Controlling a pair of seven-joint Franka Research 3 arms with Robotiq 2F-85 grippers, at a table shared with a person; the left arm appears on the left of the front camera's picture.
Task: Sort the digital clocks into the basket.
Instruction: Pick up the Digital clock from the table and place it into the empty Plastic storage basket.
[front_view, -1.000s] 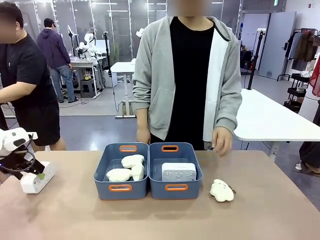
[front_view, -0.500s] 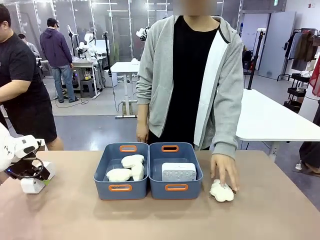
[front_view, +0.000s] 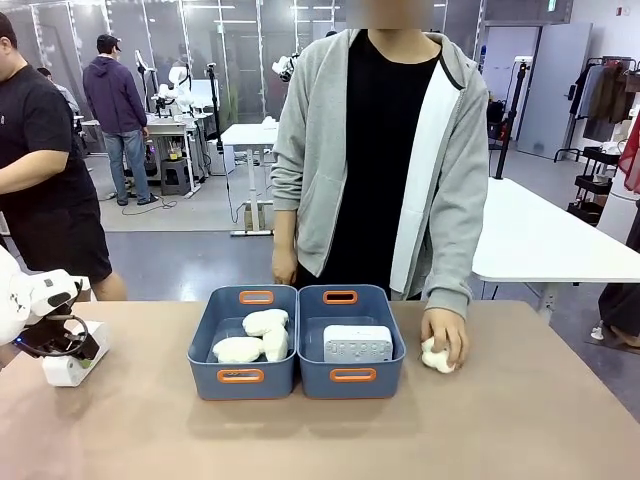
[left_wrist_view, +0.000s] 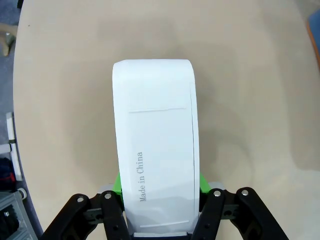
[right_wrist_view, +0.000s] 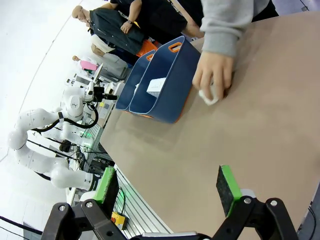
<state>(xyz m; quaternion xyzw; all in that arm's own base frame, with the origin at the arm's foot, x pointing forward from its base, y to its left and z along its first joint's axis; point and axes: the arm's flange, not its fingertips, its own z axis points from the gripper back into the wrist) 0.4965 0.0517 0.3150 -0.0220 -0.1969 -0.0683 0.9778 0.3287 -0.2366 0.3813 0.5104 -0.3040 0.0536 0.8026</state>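
looking across the tan counter, i see a person in a grey zip jacket over black standing at its far edge. two joined slate-blue tubs sit at the middle of the counter, with orange handle slots at their short ends. the right-hand basket holds one digital clock, white, with its row of grey buttons facing me. the left-hand tub holds lumpy cream plush toys. the other digital clock is at the counter's left end, well apart from the tubs, and my left claw is clamped on it. in the left wrist view the green pads press against its two long sides, and its plain white face reads "made in china". its underside looks to sit on the counter. my right claw hangs above the counter with its fingers wide apart and nothing between them. the person's hand lies over a small plush toy just right of the basket.
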